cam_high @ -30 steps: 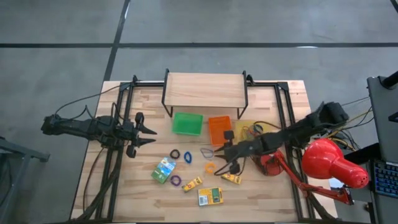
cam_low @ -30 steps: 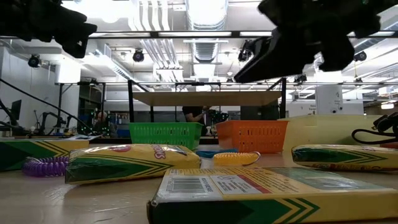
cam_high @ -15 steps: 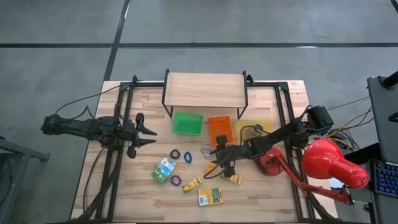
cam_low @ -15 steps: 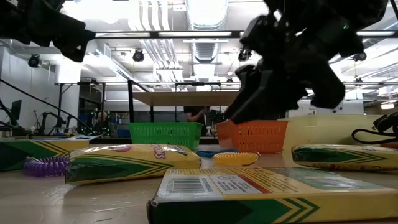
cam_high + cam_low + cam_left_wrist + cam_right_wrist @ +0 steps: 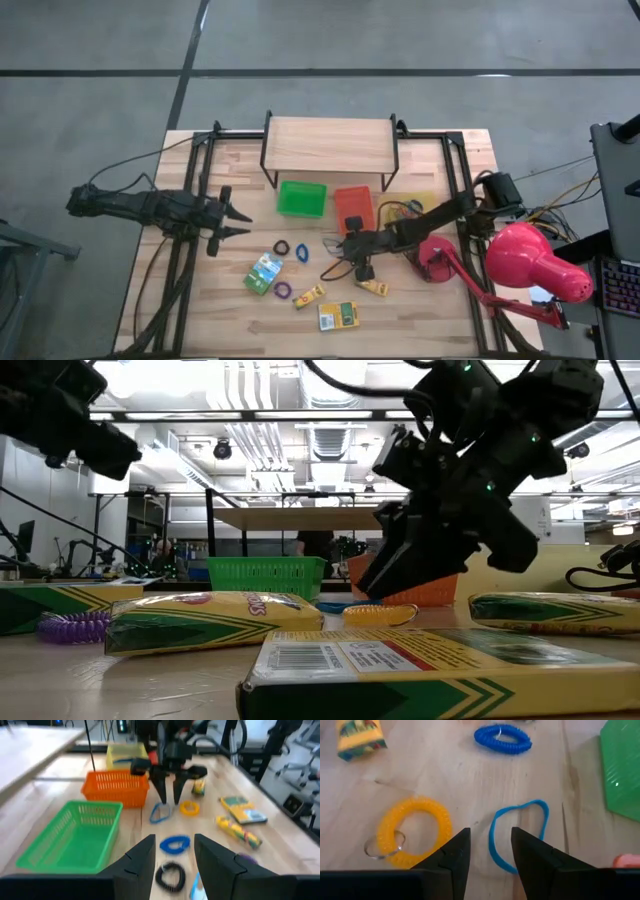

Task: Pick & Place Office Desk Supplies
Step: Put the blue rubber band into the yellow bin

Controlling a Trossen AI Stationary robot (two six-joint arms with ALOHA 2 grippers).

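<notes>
At the table's centre, the right gripper [image 5: 341, 256] is seen low over a thin blue band [image 5: 515, 835], its fingers [image 5: 451, 856] parted around one side of the loop, nothing lifted or gripped. The band is a limp, irregular outline lying flat on the wood. At about 9 o'clock from it in the high view lies a blue coil [image 5: 302, 253], with a black coil [image 5: 281, 247] just beyond; an orange coil [image 5: 414, 831] with a small metal ring sits at about 5 o'clock of the band, just beside the gripper. A purple coil [image 5: 283, 290] is found lower, near 7 o'clock. The boxes are yellow and green printed cartons: one [image 5: 263, 273] at 8 o'clock, a slim one [image 5: 309, 295] at 6, a flat one [image 5: 338, 316] below it, another [image 5: 374, 287] at 5.

The left gripper [image 5: 240, 219] is moving down at 9 o'clock, fingers apart and empty.

The table [image 5: 430, 310] is pale butcher-block wood with a black frame. Green [image 5: 302, 199], orange [image 5: 353, 206] and yellow [image 5: 415, 203] trays are lined up at 12 o'clock under a small wooden shelf [image 5: 328, 144]; a red lamp [image 5: 530, 262] stands at 3 o'clock. Grey flooring surrounds it; ceiling ducts and lights are visible beyond.
</notes>
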